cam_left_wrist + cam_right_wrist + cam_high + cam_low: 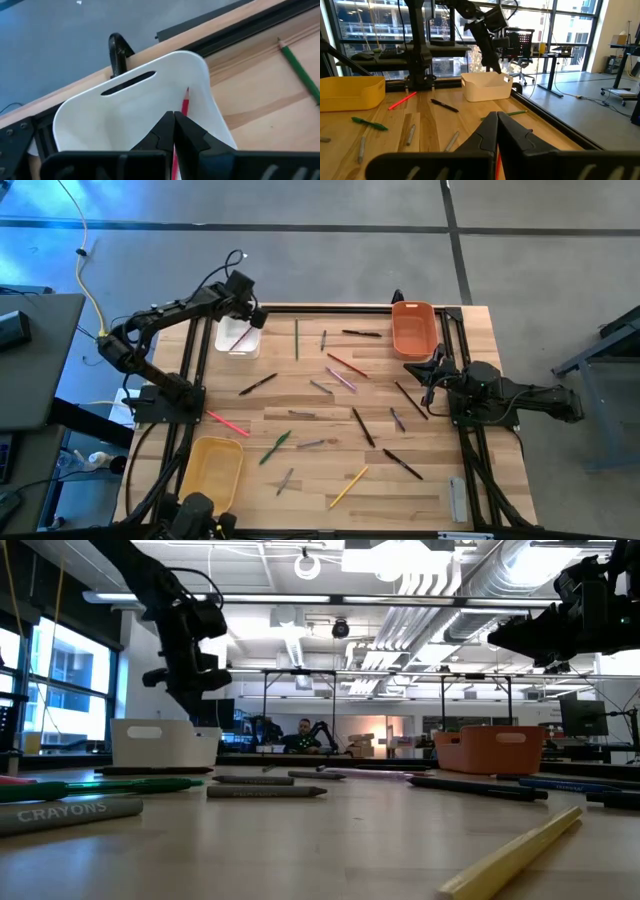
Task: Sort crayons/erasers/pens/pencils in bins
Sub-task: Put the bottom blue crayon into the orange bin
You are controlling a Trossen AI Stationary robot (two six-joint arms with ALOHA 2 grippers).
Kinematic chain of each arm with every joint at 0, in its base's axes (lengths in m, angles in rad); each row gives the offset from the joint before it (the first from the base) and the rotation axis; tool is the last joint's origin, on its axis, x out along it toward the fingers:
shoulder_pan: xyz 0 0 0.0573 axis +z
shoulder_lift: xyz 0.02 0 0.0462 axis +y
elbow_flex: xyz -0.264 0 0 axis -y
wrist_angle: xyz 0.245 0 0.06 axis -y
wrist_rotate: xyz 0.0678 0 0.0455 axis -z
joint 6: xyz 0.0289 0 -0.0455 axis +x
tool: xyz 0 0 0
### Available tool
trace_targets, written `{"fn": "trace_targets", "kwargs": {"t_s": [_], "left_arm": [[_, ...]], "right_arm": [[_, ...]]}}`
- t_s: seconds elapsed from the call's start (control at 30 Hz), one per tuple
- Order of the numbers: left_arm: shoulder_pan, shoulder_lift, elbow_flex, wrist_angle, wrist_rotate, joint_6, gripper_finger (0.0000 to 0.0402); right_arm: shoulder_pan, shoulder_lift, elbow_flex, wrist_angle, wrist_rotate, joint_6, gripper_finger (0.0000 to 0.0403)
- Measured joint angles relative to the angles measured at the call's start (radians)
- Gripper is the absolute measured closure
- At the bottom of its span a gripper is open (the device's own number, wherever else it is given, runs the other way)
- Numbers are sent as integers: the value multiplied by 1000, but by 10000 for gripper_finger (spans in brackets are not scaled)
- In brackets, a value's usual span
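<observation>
Crayons (70, 812) lie nearest, cut off at the edge. Left end effector (174, 131), closed and empty, hangs over the white bin (238, 338). Right end effector (430, 375), closed, hangs by the orange bin (413, 328); sticks scatter across the worktop (420, 500).

A grey floor (300, 205) surrounds the wooden table (430, 490); tall windows (375, 22), what looks like ceiling ducting (480, 575).
</observation>
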Motion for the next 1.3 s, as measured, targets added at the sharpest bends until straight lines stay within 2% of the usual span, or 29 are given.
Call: {"fn": "trace_targets", "kwargs": {"t_s": [0.17, 0.4, 0.8, 0.93, 1.1, 1.3], "left_arm": [[-9, 0, 0, -25, -2, -7, 401], [-101, -64, -1, -15, -60, 35, 401], [-329, -327, -247, 375, -45, 29, 401], [-399, -404, -344, 574, -39, 61, 401], [-469, -450, -461, 784, 72, 62, 402], [-540, -456, -565, 961, 109, 109, 402]], "right_arm": [[0, 0, 0, 0, 0, 0, 402], [0, 0, 0, 0, 0, 0, 402], [0, 0, 0, 0, 0, 0, 402], [0, 0, 0, 0, 0, 0, 402], [0, 0, 0, 0, 0, 0, 402], [0, 0, 0, 0, 0, 0, 402]]}}
